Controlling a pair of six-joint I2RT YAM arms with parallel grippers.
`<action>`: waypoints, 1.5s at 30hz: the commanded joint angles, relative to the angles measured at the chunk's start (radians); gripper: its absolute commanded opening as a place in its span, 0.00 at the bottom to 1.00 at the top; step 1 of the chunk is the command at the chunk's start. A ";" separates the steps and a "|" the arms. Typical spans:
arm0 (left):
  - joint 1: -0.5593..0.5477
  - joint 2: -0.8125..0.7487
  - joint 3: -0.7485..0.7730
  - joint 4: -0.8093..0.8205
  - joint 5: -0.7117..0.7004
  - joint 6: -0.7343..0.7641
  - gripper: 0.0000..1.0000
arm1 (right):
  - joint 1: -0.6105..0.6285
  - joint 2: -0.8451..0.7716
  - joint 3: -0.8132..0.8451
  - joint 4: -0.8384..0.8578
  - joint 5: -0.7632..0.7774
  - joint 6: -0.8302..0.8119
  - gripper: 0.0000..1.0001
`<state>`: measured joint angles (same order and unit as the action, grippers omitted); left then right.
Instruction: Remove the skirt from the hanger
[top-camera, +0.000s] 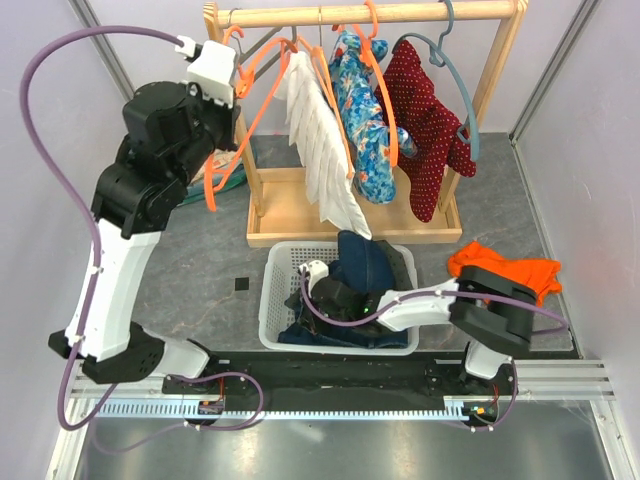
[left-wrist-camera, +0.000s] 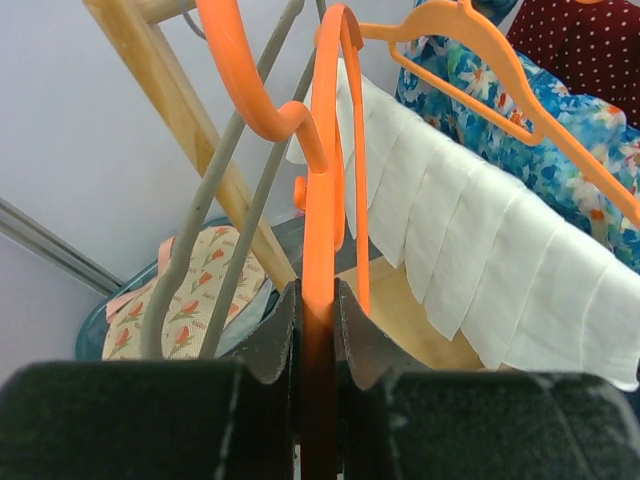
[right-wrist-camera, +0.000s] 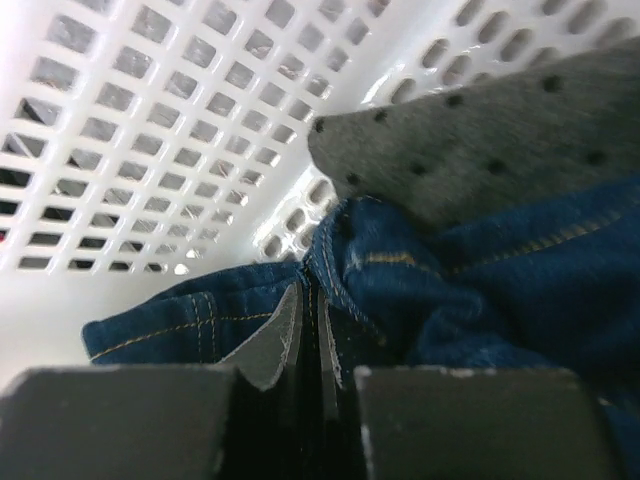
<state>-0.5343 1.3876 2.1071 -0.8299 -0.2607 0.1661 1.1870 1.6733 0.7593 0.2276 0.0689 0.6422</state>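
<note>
Orange plastic, the bare hanger (left-wrist-camera: 322, 230) sits pinched between the left jaws, which are closed on it, raised beside the left post of the wooden rack (top-camera: 290, 208). Right of it, a white pleated garment (top-camera: 322, 150) hangs from the rail. Lower down on the tabletop (top-camera: 200, 260), the navy denim skirt (top-camera: 362, 262) lies heaped in the white basket (top-camera: 270, 310), against a grey dotted garment (right-wrist-camera: 480, 130). The right jaws are clamped on a fold of the skirt's denim inside the basket.
</note>
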 joint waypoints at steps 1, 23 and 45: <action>0.002 0.047 0.077 0.103 -0.024 0.036 0.02 | -0.012 0.156 -0.020 0.140 -0.147 0.056 0.00; 0.023 0.287 0.180 0.249 -0.146 0.130 0.02 | 0.062 -0.235 -0.206 -0.017 0.184 0.048 0.18; 0.042 0.217 0.116 0.253 -0.158 0.132 0.61 | 0.091 -0.411 0.087 -0.268 0.213 -0.062 0.85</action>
<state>-0.4885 1.6936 2.2318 -0.6212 -0.4206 0.3000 1.2743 1.3285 0.7441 0.0448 0.2508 0.6304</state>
